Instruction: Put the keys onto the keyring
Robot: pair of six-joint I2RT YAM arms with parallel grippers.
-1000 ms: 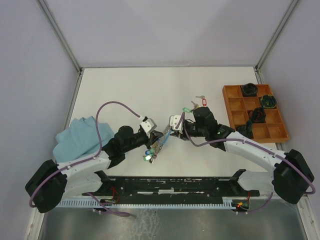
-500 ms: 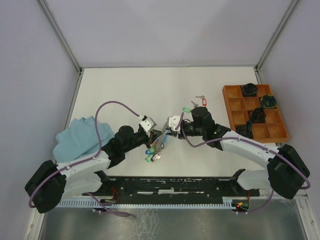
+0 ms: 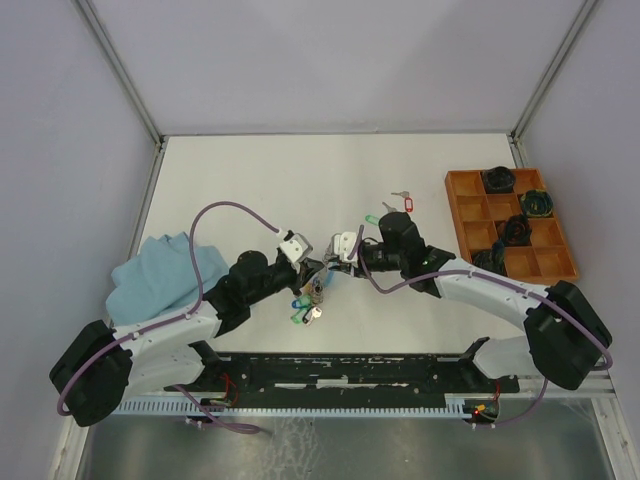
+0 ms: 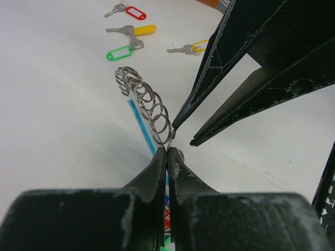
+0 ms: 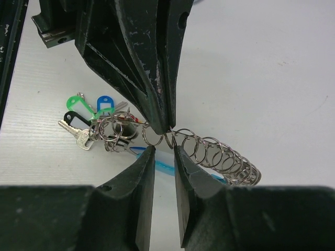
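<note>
Keyring, with its blue sleeve and a row of steel rings, sits mid-worktop, pinched in the fully closed left end effector. The right end effector, narrowly parted, flanks one ring without gripping it. Tagged keys bunch beside it, and loose keys lie beyond. The cloth and tray lie well apart.

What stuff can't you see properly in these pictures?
- Top view: the keys by the grippers and the small rings are too tiny to count.
- Left wrist view: the left gripper, jaws shut, covers those keys and where the keyring goes.
- Right wrist view: the right gripper blocks the keyring's near part.
</note>
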